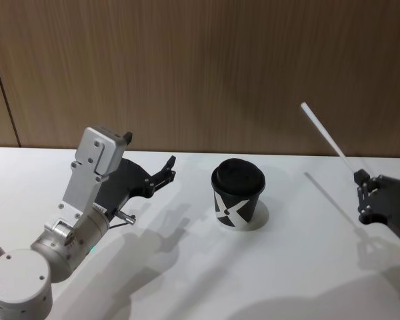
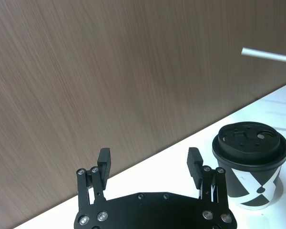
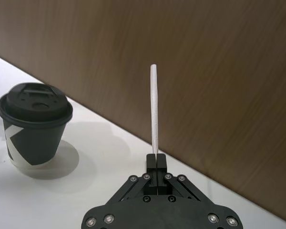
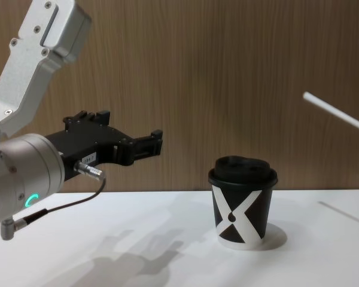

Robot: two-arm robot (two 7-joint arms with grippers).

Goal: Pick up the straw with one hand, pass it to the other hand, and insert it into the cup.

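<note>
Left to right, for you:

- Left gripper point(image 1: 168, 169) hangs above the white table point(image 1: 187, 273) at about 9 o'clock from the cup. Its silver wrist shows a green ring point(image 4: 29, 200), and a thin dark cable point(image 4: 66, 200) loops under it. In the left wrist view point(image 2: 149, 157) you can see the fingers spread wide apart with nothing between them. In the chest view point(image 4: 156, 143) they point across toward the cup, higher than the lid.
- Cup point(image 1: 239, 199) stands upright at mid-table, just in front of the wood-panel wall point(image 1: 200, 67). It is black with a white X mark, and the black domed lid point(image 2: 250, 139) is on. The cup sits between the two grippers and touches neither, so it is the one object on the line from one to the other. See it also in the chest view point(image 4: 242, 206) and the right wrist view point(image 3: 33, 128).
- Straw point(image 1: 327, 137) is off the table, at about 2 o'clock from the cup. It tilts, with its free end aimed toward 11 o'clock in the head view. That end sits above and to the right of the lid, well apart from it point(image 4: 338, 115). The end also pokes into the left wrist view point(image 2: 269, 56).
- Right gripper point(image 1: 361, 181) is at 3 o'clock from the cup, at the table's right edge. Its fingers are pressed together on the straw's lower end point(image 3: 156, 160), and most of the straw point(image 3: 155, 114) stands out beyond the fingertips.
</note>
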